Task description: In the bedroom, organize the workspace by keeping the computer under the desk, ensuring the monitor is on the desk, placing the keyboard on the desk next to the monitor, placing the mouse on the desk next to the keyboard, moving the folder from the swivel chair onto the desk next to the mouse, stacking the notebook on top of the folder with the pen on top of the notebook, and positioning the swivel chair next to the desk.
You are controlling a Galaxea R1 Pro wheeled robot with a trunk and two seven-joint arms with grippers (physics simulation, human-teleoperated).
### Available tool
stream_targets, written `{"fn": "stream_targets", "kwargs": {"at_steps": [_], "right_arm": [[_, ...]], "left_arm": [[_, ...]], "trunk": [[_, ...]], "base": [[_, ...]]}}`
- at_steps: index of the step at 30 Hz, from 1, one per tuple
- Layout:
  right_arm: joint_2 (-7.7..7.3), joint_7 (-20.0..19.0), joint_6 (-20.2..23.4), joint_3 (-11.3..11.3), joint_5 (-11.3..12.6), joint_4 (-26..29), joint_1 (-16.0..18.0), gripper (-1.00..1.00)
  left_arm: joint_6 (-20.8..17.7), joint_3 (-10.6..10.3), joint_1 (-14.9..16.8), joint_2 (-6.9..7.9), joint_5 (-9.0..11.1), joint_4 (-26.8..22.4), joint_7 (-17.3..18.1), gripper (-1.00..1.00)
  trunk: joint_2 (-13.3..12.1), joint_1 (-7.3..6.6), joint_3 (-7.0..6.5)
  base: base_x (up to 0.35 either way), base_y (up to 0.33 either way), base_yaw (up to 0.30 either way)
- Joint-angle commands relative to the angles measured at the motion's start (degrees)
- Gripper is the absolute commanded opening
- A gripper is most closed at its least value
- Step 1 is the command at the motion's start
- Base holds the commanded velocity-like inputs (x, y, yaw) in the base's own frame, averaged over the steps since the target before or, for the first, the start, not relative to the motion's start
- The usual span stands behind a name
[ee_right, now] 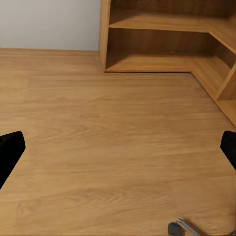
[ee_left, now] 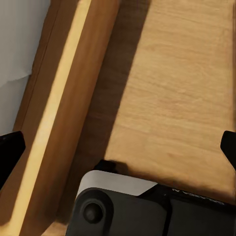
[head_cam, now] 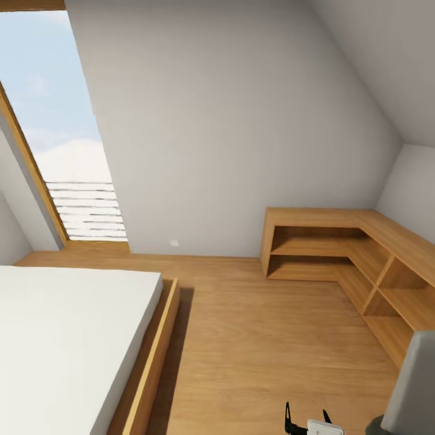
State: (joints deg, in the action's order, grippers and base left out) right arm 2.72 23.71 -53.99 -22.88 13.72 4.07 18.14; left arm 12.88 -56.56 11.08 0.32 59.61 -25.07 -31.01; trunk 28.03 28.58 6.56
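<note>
An attic bedroom is seen from the head view, with a sloped white wall and a tall slanted window at the left, through which sky and the horizontal bars of a railing are visible. A bed with a white mattress and a light-wood frame is set at the lower left. An L-shaped light-wood shelf unit is fitted into the far right corner, its open compartments bare. The wooden floor lies between the bed and the shelves.

Of the task's things, part of the swivel chair is seen at the lower right edge of the head view: a grey upholstered back, cut off by the frame. In the right wrist view a chrome leg and a dark caster of a chair base are seen on the floor, near the shelf unit but apart from it.

At the bottom edge of the head view two thin black prongs and a white block of the robot are visible.

In the left wrist view the left gripper is held over the floor beside the bed frame, its black fingertips spread wide at the frame's edges, with nothing between them. In the right wrist view the right gripper is likewise spread wide over bare floor, its fingertips well apart and nothing held.
</note>
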Motion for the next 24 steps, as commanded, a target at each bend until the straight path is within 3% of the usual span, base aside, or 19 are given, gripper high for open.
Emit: {"fn": "stream_targets", "kwargs": {"at_steps": [1, 14, 24], "right_arm": [[0.01, 0.19, -0.15, -0.5, 0.43, -0.03, 0.05, 1.0], [0.01, 0.19, -0.15, -0.5, 0.43, -0.03, 0.05, 1.0], [0.01, 0.19, -0.15, -0.5, 0.43, -0.03, 0.05, 1.0]], "left_arm": [[0.39, -0.48, 0.09, 0.03, 0.6, -0.04, -0.28, 1.0], [0.39, -0.48, 0.09, 0.03, 0.65, -0.04, -0.28, 1.0], [0.39, -0.48, 0.09, 0.03, 0.68, -0.01, -0.28, 1.0]], "trunk": [[0.1, 0.06, 0.11], [0.1, 0.06, 0.11], [0.1, 0.06, 0.11]], "base": [[0.321, -0.122, 0.0], [0.321, -0.118, 0.0], [0.321, -0.025, 0.0]]}}
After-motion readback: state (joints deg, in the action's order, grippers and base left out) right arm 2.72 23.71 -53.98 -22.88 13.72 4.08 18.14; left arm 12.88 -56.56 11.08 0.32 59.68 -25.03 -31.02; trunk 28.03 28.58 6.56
